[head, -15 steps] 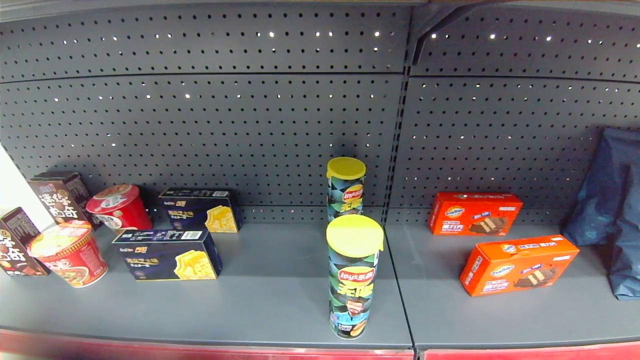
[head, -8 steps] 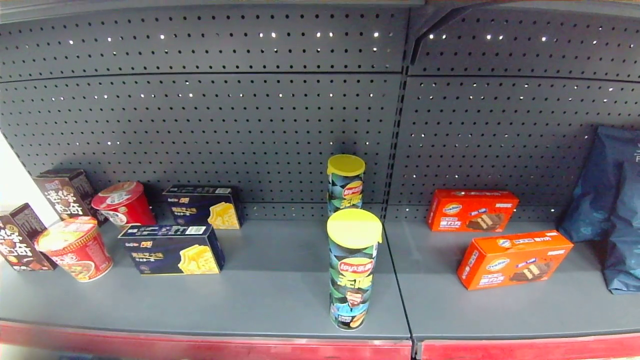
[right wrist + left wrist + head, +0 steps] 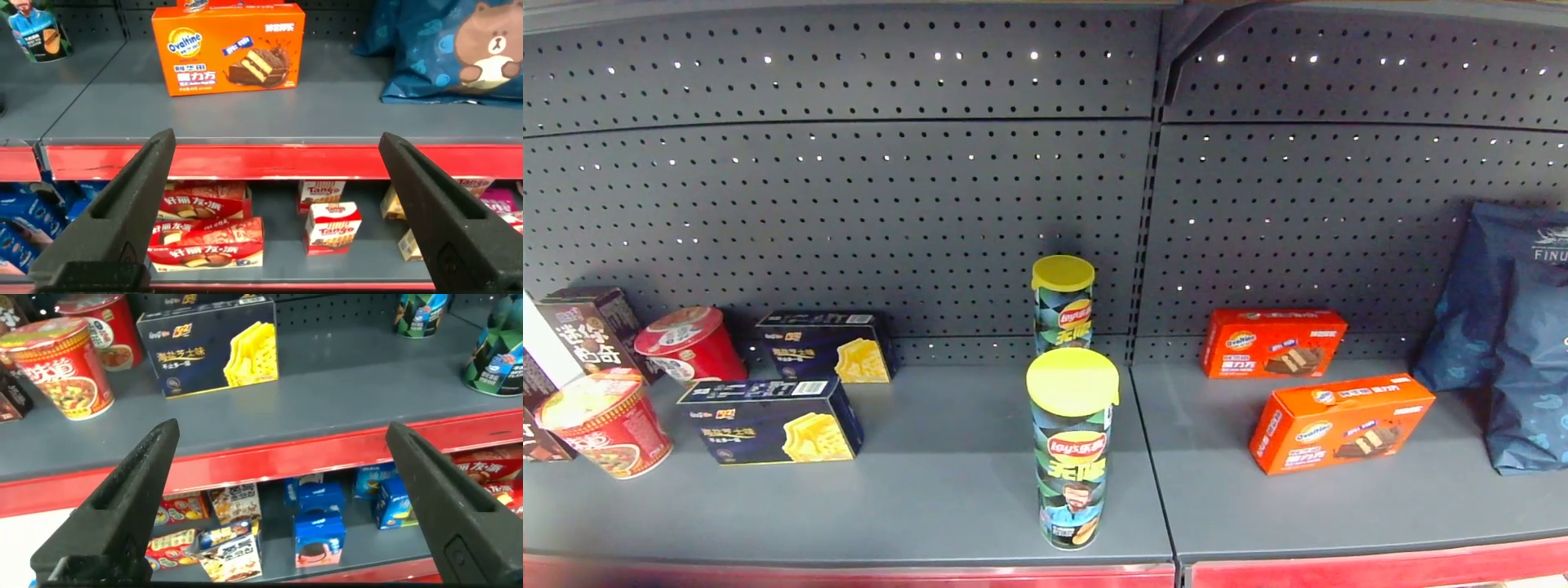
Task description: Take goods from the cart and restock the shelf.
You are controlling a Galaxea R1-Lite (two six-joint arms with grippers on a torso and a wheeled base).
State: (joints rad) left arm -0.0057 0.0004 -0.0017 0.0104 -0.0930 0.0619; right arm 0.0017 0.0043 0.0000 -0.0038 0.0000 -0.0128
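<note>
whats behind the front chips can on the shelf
Behind the front chips can stands a second yellow-lidded can, upright, near the pegboard wall. Its base is hidden by the front can.

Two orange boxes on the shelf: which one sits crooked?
The front orange box, nearer the red front edge of the shelf: it is turned at an angle to the back panel. The rear orange box stands square to it.
</note>
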